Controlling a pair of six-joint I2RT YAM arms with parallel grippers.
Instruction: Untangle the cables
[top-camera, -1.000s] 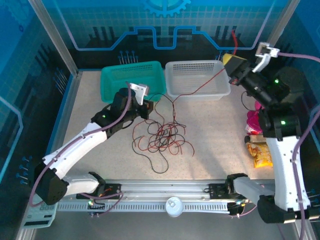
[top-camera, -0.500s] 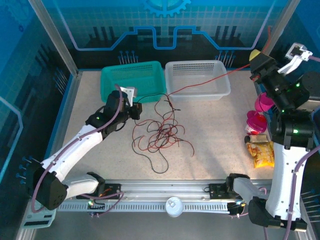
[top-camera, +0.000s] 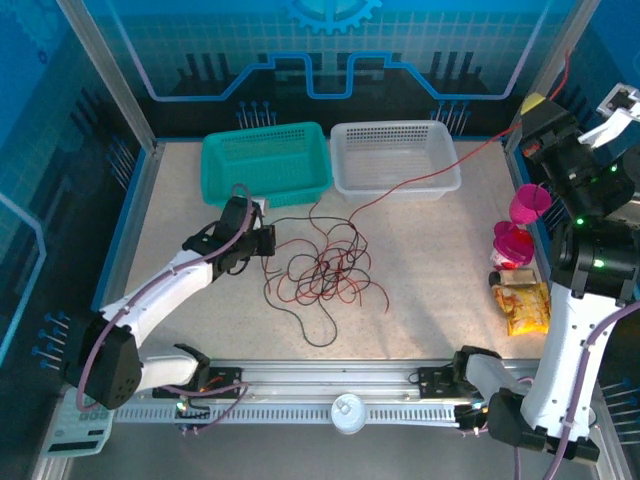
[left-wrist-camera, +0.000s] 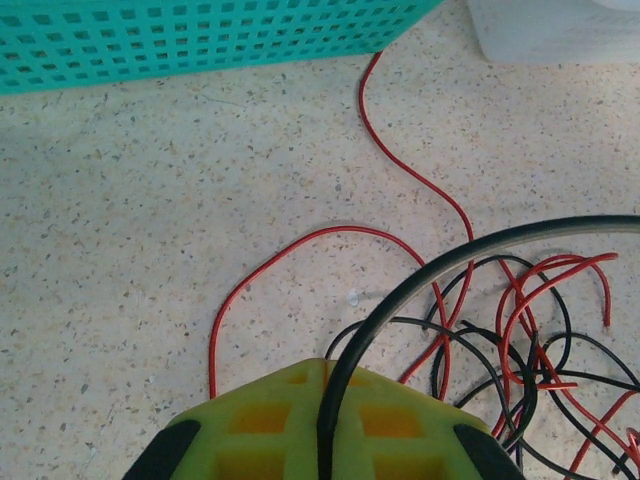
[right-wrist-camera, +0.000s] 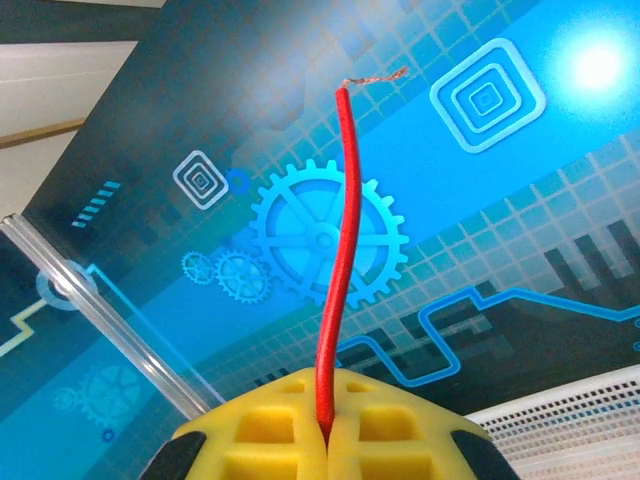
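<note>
Top view: tangle of thin red and black cables (top-camera: 325, 270) lies on the speckled counter (top-camera: 430, 290), before a teal mesh basket (top-camera: 265, 160); left end effector (top-camera: 262, 240) just beside the tangle, right end effector (top-camera: 535, 118) raised at far right | Left wrist: left end effector clamped on one black cable (left-wrist-camera: 545, 228) | Right wrist: right end effector clamped on one red cable (right-wrist-camera: 335, 250), its bare tip pointing upward

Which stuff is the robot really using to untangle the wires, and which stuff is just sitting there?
For the job:
- heap of cables, red and black
- red cable, pinched in the right gripper
- black cable, pinched in the left gripper

Just lying about:
- teal basket
- white basket
- pink cups
- snack packet
</note>
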